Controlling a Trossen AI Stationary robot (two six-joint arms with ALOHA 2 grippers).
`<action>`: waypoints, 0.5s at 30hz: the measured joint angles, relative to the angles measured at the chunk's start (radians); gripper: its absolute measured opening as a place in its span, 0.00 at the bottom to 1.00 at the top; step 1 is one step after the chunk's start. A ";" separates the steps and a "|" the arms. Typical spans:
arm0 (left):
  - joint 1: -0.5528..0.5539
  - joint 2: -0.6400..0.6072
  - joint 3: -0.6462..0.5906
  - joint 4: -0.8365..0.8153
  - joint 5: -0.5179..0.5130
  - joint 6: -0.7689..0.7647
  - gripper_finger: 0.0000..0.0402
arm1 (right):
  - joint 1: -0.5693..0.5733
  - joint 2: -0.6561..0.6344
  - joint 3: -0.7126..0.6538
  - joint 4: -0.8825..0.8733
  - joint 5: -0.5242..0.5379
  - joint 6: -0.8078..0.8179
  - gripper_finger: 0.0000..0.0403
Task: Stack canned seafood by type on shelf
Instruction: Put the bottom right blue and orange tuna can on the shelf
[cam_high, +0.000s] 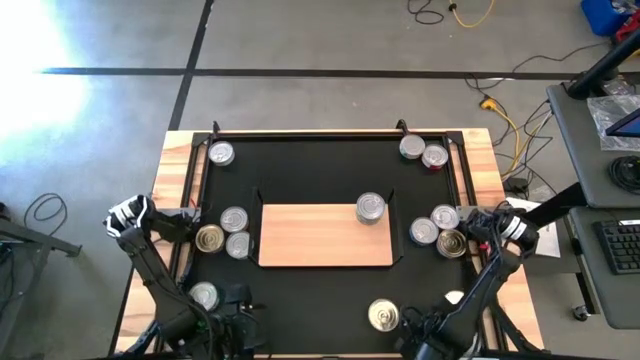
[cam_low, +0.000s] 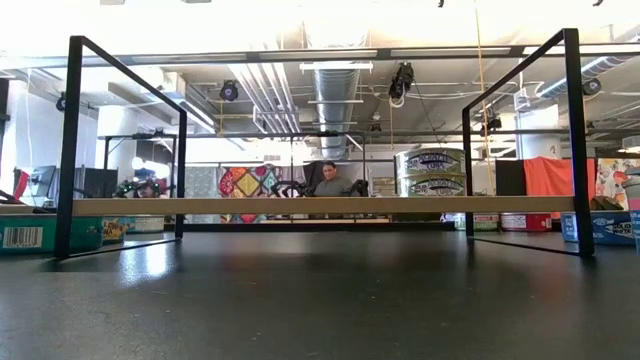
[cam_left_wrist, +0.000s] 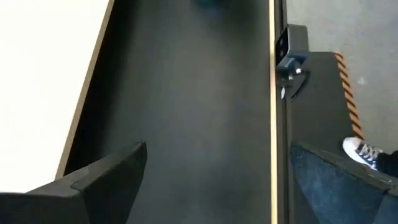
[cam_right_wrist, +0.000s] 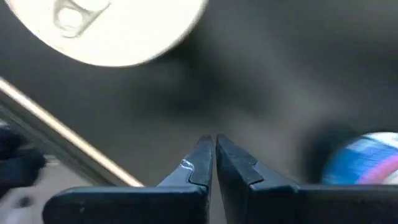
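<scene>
The light-wood shelf (cam_high: 310, 240) stands mid-table on the black mat. A stack of silver cans (cam_high: 371, 207) sits on its far right part; the low view shows two, one upon the other (cam_low: 431, 172). Three loose cans (cam_high: 234, 218) lie left of the shelf and three more (cam_high: 445, 216) to its right. My left gripper (cam_high: 190, 222) (cam_left_wrist: 217, 149) hangs open over the mat in front of the shelf's left part, nothing between its fingers. My right gripper (cam_high: 472, 228) (cam_right_wrist: 214, 140) is shut, pointing down over bare mat near the table's near edge; a pull-tab can top (cam_right_wrist: 106, 25) lies ahead of it.
More cans stand on the mat at the far left (cam_high: 221, 153), the far right (cam_high: 412, 147) (cam_high: 434, 156), the near left (cam_high: 204, 295) and the near middle (cam_high: 383, 315). A blue-labelled can (cam_right_wrist: 367, 163) lies close beside my right gripper. A seated person (cam_low: 328, 180) shows beyond the table.
</scene>
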 joint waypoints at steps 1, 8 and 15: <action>0.000 0.008 0.000 0.001 -0.010 0.010 0.94 | -0.005 0.000 -0.013 0.036 0.000 0.007 0.03; 0.010 0.063 0.000 0.055 -0.161 0.136 0.94 | -0.030 0.000 -0.041 0.077 0.117 0.017 0.03; 0.018 0.088 -0.022 0.185 -0.249 0.181 0.94 | -0.060 0.000 -0.049 0.280 0.295 -0.206 0.03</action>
